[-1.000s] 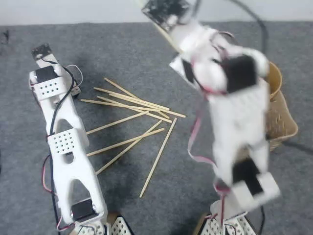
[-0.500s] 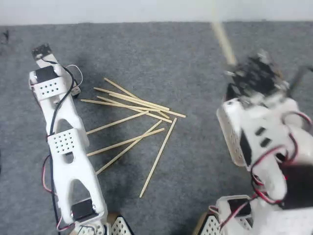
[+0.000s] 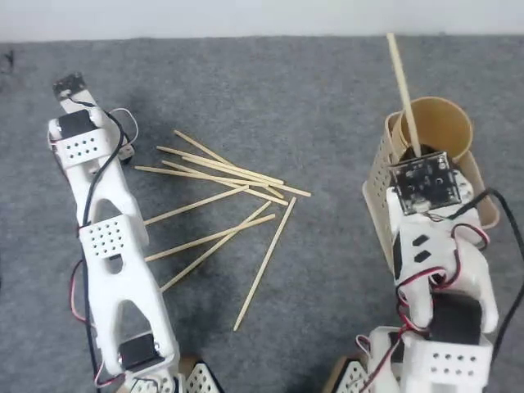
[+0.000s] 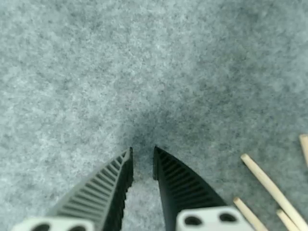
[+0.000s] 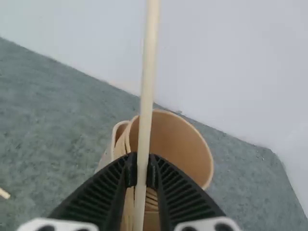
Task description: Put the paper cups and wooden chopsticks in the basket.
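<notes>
Single wooden chopstick [image 5: 149, 72], upright, pinched between the jaws of the right gripper [image 5: 142, 161], directly above the paper cups [image 3: 442, 123] nested in the basket [image 3: 377, 192]. Likely step: delivering this stick; next, lowering it and releasing inside the basket. Left gripper [image 4: 142, 154] barely parted, empty, low over the counter [image 3: 311, 106], loose chopsticks [image 3: 225, 173] near it. Number of cups and the basket's inside hard to make out.

A grey, short-pile fuzzy carpet mat [image 3: 327, 90] covers the tabletop in the high view, reaching the 3, 6 and 9 o'clock edges. Along the 12 o'clock edge runs a plain, pale white wall strip [image 3: 164, 16], meeting the mat in a straight line. In the right wrist view that bare wall rises directly behind the mat. The light is soft and even, with one faint dark shadow patch [image 4: 144, 125] on the pile.
</notes>
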Motion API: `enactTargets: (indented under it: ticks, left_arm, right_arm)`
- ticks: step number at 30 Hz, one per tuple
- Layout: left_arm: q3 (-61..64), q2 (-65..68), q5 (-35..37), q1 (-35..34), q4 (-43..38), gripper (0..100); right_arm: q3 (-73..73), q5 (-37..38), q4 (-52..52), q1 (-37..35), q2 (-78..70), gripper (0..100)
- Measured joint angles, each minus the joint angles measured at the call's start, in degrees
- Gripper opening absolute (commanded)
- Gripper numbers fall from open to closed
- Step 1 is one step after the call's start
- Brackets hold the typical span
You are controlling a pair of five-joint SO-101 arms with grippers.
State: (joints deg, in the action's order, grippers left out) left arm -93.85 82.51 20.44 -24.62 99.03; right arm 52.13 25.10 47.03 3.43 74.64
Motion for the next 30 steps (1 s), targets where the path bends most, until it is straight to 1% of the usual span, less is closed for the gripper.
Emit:
enactTargets:
  ticks: [7, 10, 13, 14, 17, 18, 19, 25, 27, 30]
  left_arm:
    - [0.00, 0.00, 0.00, 0.00, 0.00, 8]
    - [0.00, 0.00, 0.00, 0.00, 0.00, 8]
    - [0.00, 0.00, 0.00, 0.00, 0.00, 8]
    - [0.00, 0.00, 0.00, 0.00, 0.00, 8]
    - [0.00, 0.00, 0.00, 0.00, 0.00, 8]
    - [0.00, 0.00, 0.00, 0.00, 0.00, 8]
    - [0.00, 0.00, 0.00, 0.00, 0.00, 8]
    - [0.00, 0.00, 0.00, 0.00, 0.00, 8]
    - [0.00, 0.00, 0.00, 0.00, 0.00, 8]
    - [0.00, 0.00, 0.00, 0.00, 0.00, 8]
  right_arm:
    - [6.51, -4.13, -1.49, 3.87, 5.98, 0.8]
    - [9.23, -5.89, -0.35, 5.80, 11.52, 0.8]
    - [13.19, -6.07, 0.62, 5.98, 18.29, 1.7]
    - [14.51, -6.15, 1.14, 5.80, 20.75, 4.0]
    - [16.88, -6.15, 3.78, 5.80, 27.34, 18.8]
    - [17.05, -6.15, 4.75, 5.71, 29.19, 22.3]
    - [17.14, -6.24, 5.27, 5.71, 29.27, 23.5]
    - [17.23, -6.59, 6.15, 6.07, 29.19, 21.1]
    - [17.23, -8.53, 6.42, 6.15, 28.92, 21.1]
    - [17.05, -13.45, 7.21, 6.07, 29.10, 20.9]
